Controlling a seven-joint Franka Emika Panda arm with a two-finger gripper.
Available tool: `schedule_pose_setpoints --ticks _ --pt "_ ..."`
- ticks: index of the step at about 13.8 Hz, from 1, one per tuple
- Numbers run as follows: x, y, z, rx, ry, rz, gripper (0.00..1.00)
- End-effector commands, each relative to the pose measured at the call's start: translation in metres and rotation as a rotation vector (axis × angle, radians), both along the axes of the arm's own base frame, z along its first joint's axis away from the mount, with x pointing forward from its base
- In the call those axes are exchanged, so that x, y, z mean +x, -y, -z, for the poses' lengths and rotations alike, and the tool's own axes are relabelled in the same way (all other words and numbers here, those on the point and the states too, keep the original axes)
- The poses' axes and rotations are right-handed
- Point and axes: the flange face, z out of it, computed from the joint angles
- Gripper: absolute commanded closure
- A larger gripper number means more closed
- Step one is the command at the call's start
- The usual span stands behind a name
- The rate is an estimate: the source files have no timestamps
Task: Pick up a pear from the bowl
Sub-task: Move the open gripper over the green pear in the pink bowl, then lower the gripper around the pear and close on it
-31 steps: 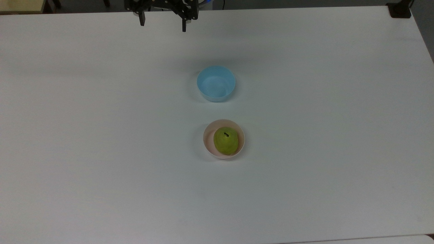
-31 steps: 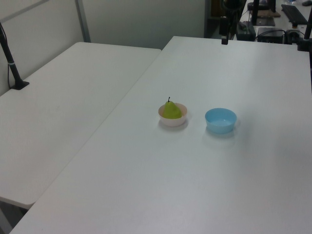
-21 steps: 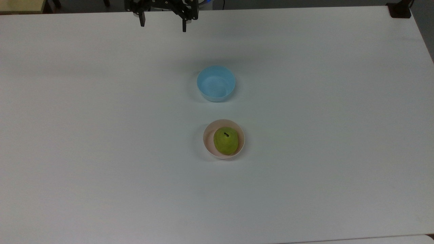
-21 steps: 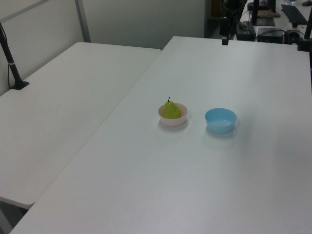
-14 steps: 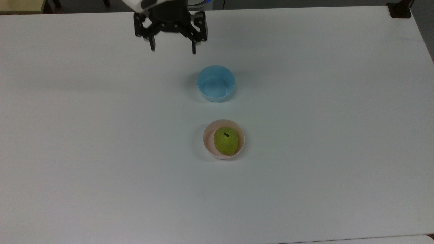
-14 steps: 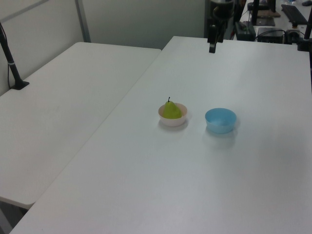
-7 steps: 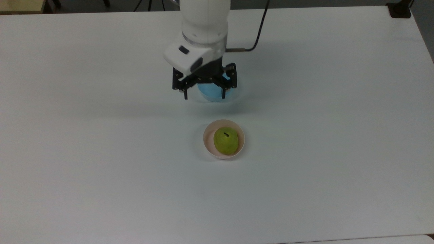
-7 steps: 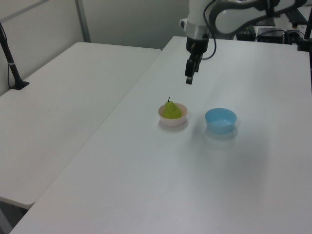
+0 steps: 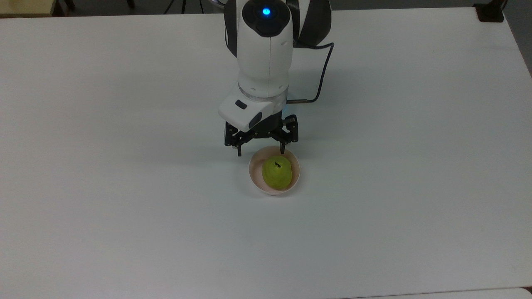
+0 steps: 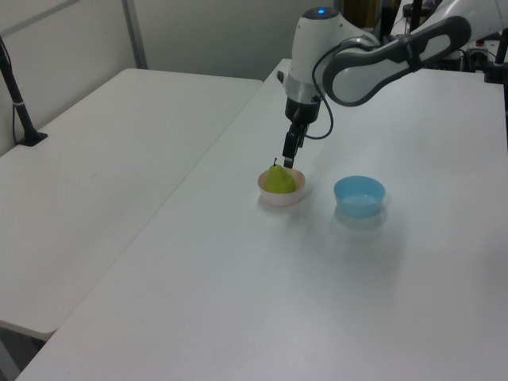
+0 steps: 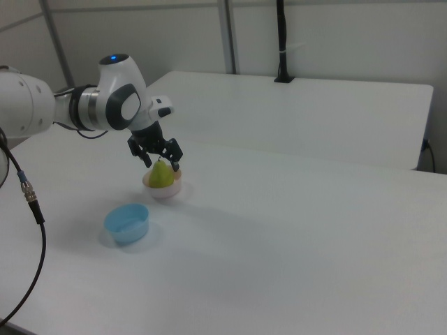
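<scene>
Approach nearly done: your black two-finger gripper (image 9: 260,151) had swung in from the far table edge to just above the bowl's rim.

Half a sec earlier it hung higher, just past the small light blue plastic bowl (image 10: 359,195); at this moment its fingers were spread wide apart, holding nothing, w/ one tip over the rim of the small round pale pink plastic bowl (image 9: 254,177) and the other off toward the top view's left. The small yellow-green pear (image 9: 276,172) w/ its short dark stem hadn't shifted: it sat upright inside the pink bowl, stem up. You'd closed most of the gap, so what remained, I'd judge, was centring over the fruit, dropping and closing. Count: 1 pear, 2 bowls (1 pink, 1 blue), 1 arm, all on the white table (image 9: 124,207); blue bowl sat empty, near the pink one, not touching.
</scene>
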Motion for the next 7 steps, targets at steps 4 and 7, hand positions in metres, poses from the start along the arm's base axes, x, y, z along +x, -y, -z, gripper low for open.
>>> schedule_pose_setpoints --ticks 4,7 --pt "0.008 -0.021 0.026 0.009 0.043 -0.022 0.0" --pt "0.009 -0.021 0.035 0.003 0.031 -0.024 0.03"
